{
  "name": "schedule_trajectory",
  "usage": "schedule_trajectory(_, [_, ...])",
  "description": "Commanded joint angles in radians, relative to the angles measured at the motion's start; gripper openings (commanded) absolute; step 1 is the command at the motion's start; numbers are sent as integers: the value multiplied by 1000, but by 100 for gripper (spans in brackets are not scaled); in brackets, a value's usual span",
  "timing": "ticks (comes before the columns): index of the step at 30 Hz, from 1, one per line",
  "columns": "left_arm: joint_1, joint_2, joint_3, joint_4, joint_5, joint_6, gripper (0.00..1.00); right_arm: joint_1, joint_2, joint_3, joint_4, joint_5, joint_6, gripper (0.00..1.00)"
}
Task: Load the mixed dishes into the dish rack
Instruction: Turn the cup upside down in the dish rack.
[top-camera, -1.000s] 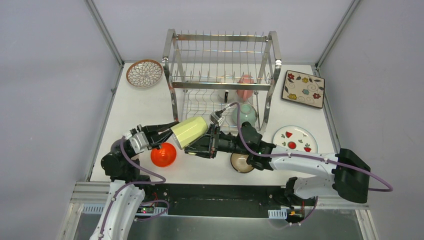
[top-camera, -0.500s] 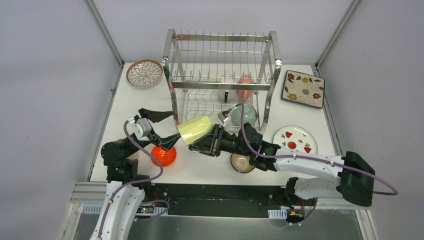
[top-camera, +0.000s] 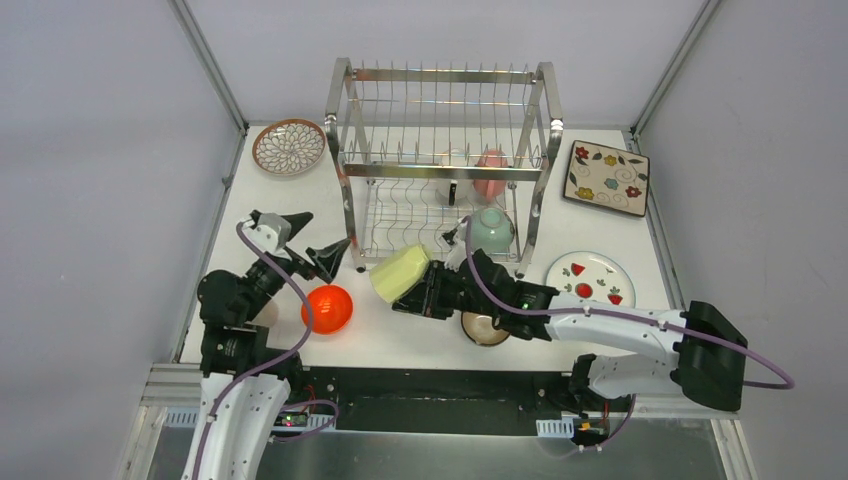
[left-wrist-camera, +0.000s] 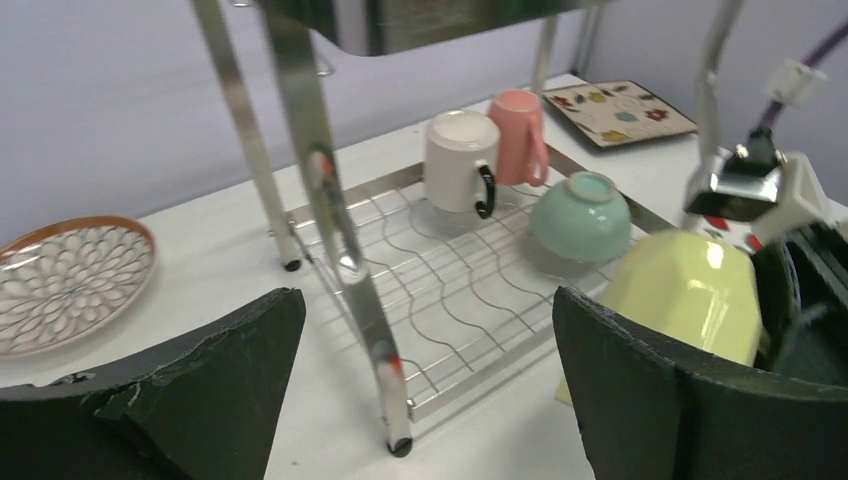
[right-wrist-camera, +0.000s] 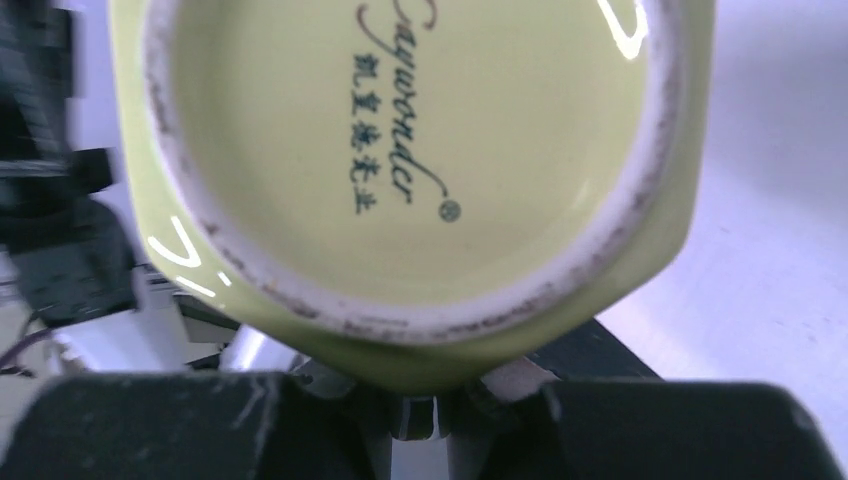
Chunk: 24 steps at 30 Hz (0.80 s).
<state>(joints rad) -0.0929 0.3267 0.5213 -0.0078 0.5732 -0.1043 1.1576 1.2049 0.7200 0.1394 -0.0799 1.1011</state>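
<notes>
In front of the dish rack (top-camera: 445, 74) the right gripper (top-camera: 424, 287) grips the yellow cup (top-camera: 398, 272), and left of the rack the left gripper (top-camera: 315, 240) stands wide open

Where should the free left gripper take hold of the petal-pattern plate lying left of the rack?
Likely its brown rim at the near edge, coming in low from the front. The petal-pattern plate lies flat and face up, so only the raised rim offers a pinch, one finger over, one under. The dish rack stands close on its right, leaving less room there.
</notes>
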Motion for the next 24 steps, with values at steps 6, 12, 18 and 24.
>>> schedule_trajectory(6, [-8, 42, 174, -248, -434, 18, 99, -9, 65, 132, 12, 29, -68, 0])
schedule_trajectory(12, [-9, 47, 168, -293, -580, -50, 99, -91, 121, 155, 57, -114, -117, 0])
schedule_trajectory(18, [-8, 77, 179, -310, -613, -73, 99, -169, 170, 188, 62, -172, -112, 0])
schedule_trajectory(24, [-8, 87, 183, -330, -606, -83, 99, -246, 241, 217, 108, -229, -102, 0])
